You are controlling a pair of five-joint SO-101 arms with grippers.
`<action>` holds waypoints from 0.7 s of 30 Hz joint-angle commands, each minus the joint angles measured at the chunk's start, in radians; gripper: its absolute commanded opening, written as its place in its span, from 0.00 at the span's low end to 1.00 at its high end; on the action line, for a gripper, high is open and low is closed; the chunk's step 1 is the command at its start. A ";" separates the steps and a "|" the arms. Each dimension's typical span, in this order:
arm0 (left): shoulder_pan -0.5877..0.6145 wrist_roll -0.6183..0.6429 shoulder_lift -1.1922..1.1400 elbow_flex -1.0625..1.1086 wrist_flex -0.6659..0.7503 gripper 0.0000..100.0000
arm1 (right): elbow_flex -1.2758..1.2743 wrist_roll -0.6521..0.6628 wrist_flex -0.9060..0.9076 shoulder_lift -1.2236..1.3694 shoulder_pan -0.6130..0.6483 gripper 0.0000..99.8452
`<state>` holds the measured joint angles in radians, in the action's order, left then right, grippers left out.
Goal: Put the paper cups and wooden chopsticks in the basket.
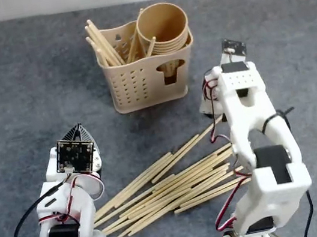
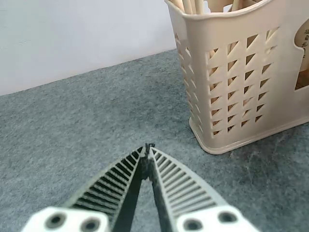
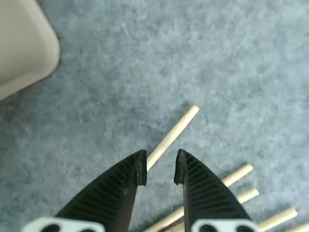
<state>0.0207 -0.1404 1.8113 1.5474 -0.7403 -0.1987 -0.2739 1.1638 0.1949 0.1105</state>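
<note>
Nearest our bases, loose chopsticks (image 1: 170,189) are lying fanned across the grey mat (image 1: 13,88). Our left gripper (image 2: 148,146) is pointing toward the basket (image 2: 231,82) with its jaws pressed together, gripping nothing. Our right gripper (image 3: 159,166) is hanging slightly parted over one chopstick (image 3: 176,130), which is running under the gap, unclasped. Farther back, we are seeing the basket standing upright, holding stacked paper cups (image 1: 161,27) and other chopsticks (image 1: 103,42).

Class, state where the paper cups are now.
In the high view, the paper cups sit stacked in the right compartment of the basket, beside leaning chopsticks.
</note>
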 commanded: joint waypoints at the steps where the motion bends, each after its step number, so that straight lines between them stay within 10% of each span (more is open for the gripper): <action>1: 0.002 -0.008 0.007 -0.007 0.020 0.01 | 0.077 -0.009 -0.015 0.016 -0.013 0.11; 21: 0.002 -0.008 0.007 -0.007 0.020 0.01 | 0.179 -0.009 -0.007 0.232 -0.074 0.00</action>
<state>0.0207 -0.1404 1.8113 1.5474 -0.7403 -0.0545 -0.2739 1.1653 0.4266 0.0414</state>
